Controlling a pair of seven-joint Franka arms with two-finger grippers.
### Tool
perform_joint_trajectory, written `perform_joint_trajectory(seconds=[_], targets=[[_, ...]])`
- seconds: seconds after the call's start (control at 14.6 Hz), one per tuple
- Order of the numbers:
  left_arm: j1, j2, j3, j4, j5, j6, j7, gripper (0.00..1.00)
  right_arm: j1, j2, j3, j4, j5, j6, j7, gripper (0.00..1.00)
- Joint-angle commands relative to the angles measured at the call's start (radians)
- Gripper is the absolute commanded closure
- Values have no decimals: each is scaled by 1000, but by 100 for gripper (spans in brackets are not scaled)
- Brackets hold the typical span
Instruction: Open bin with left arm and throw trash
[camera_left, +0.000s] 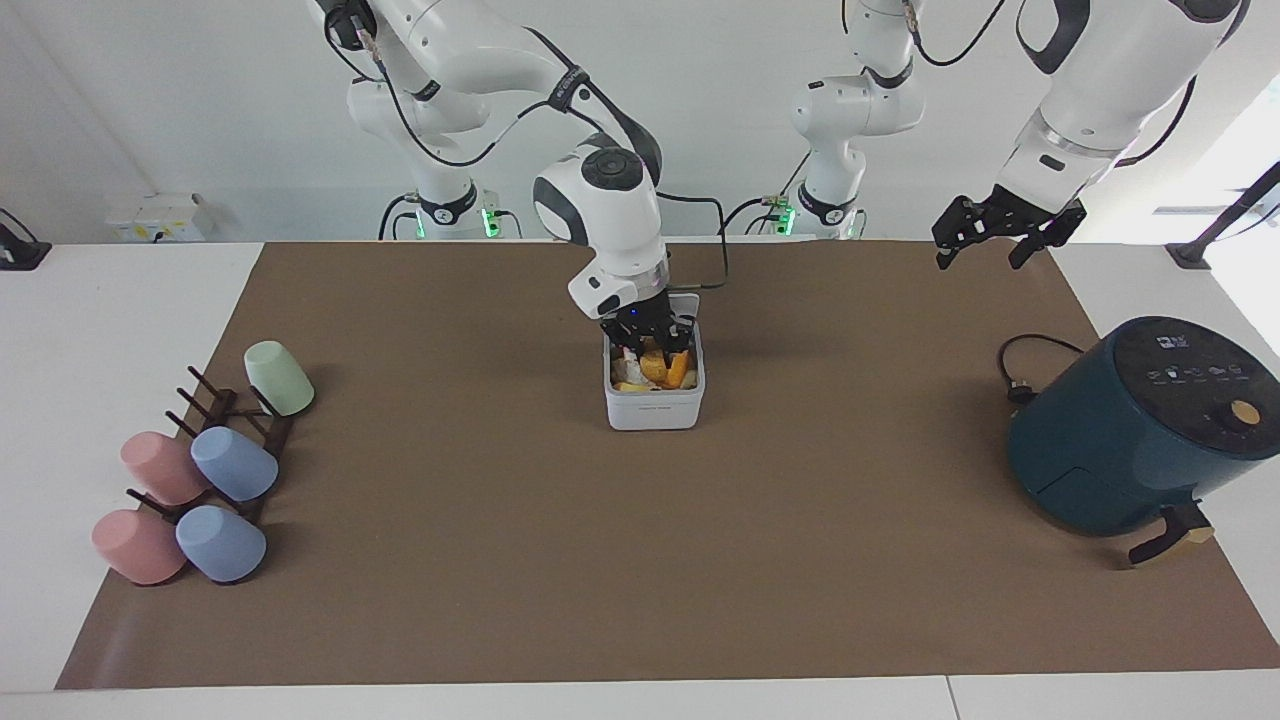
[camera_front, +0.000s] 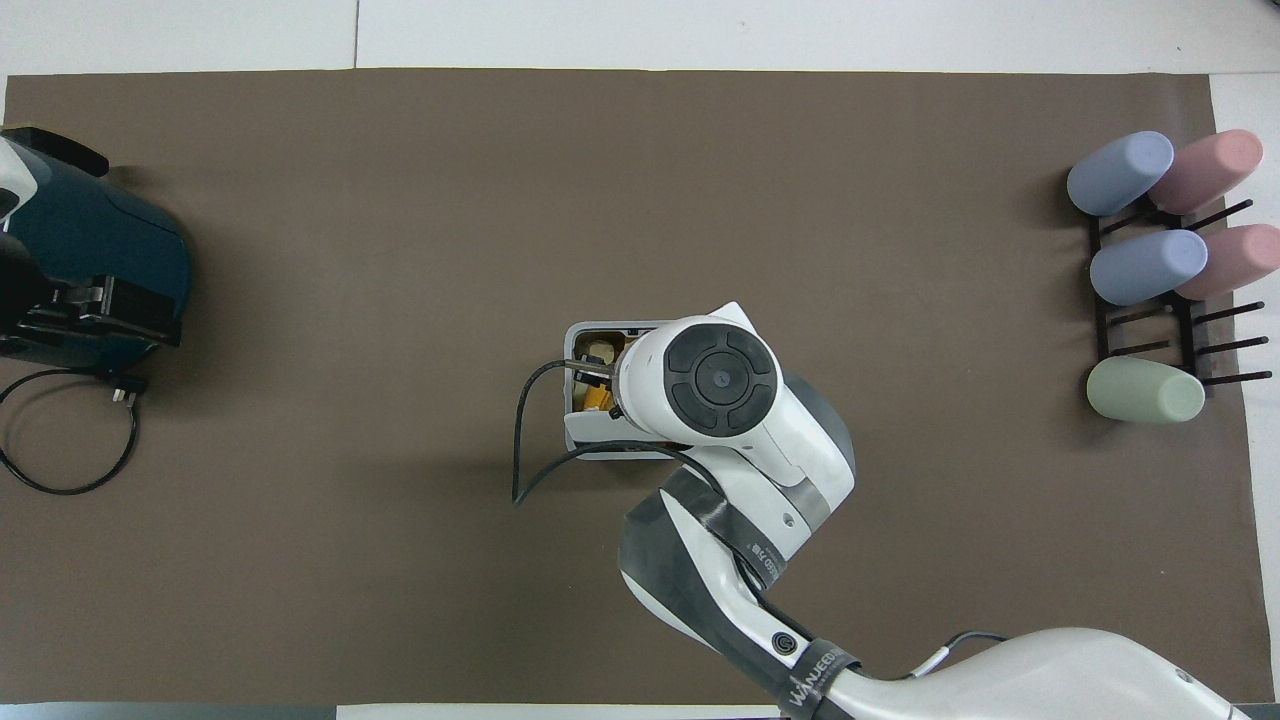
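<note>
Bin (camera_left: 655, 401) sits mid-mat w/ lid up, trash (camera_left: 668, 368) inside; we see right gripper (camera_left: 652, 340) low in bin's mouth, fingers closed; left gripper (camera_left: 985, 235) waits spread wide above mat's edge nr air fryer (camera_left: 1140, 425).

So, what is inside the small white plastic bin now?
Orange-yellow trash pieces and pale scraps lie in the small white plastic bin. The right gripper covers its part nearest the robots.

Right arm's wrist (camera_front: 718, 378) covers most of the open bin (camera_front: 590, 440); orange trash (camera_front: 597, 400) visible inside; air fryer (camera_front: 95, 250) at mat edge.
</note>
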Motion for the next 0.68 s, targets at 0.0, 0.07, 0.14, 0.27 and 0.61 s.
perform_joint_trajectory(seconds=[0.0,0.07,0.14,0.27,0.61], targets=[[-3,-13,2,-13,-5,8,-7,0,-20,18,18,6,-28,-30,19,0],[-3,-11,2,-15,-5,8,-7,0,-20,1,20,8,-28,-38,19,0],[-4,-13,1,-13,-5,11,-9,0,-20,-14,26,8,-28,-46,22,0],[-8,-13,1,-15,-5,19,-10,0,-20,-35,35,25,-20,-89,20,0],[-9,-13,1,-19,-6,33,-4,0,-22,-68,24,164,-17,-282,-10,0]])
